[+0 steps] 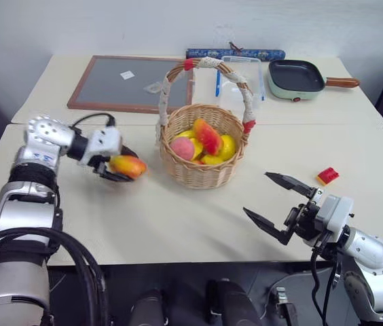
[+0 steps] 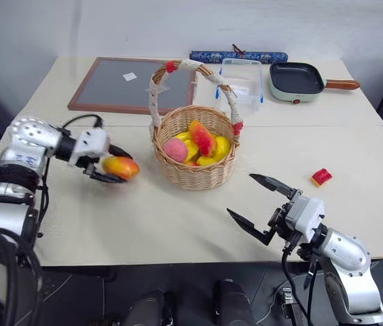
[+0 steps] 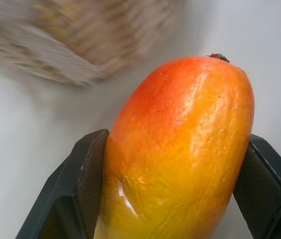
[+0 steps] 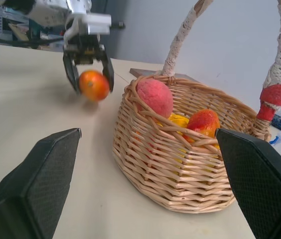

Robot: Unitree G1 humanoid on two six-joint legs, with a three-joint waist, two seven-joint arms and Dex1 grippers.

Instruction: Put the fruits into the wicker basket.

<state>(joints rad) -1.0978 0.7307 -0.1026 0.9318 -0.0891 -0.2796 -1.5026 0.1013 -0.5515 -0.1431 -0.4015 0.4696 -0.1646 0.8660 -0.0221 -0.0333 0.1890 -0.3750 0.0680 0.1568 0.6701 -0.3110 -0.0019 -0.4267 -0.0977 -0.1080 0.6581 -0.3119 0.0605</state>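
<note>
Left hand (image 1: 118, 168) has the mango (image 1: 128, 166) clamped between its two black fingers (image 3: 75, 189), one pressed to each flank of the fruit, stem end pointing away from the wrist. In the right wrist view the fruit hangs clear of the bench (image 1: 178, 224), well off the surface. It sits to the robot's left of the wicker basket (image 1: 202, 170), close beside it but not touching, still outside the rim.

Over in the basket, a second mango (image 1: 207, 136) lies tilted on top of the pile, with a pink peach (image 1: 183, 147) against it and yellow fruit (image 1: 225, 146) tucked beside and below. The lace-wrapped handle (image 1: 205, 64) arches high over the lot, red ties at the right end and near the top.

Right hand (image 1: 278, 206) hovers above the near edge of the bench, fingers spread wide, nothing between them, pointing toward the basket.

A small red block (image 1: 327, 176) lies alone on the bench out to the right. Further back: a dark framed board (image 1: 127, 83), a clear plastic box (image 1: 239, 76) behind the basket handle, and a pale green pan (image 1: 297, 78) with a brown handle.
</note>
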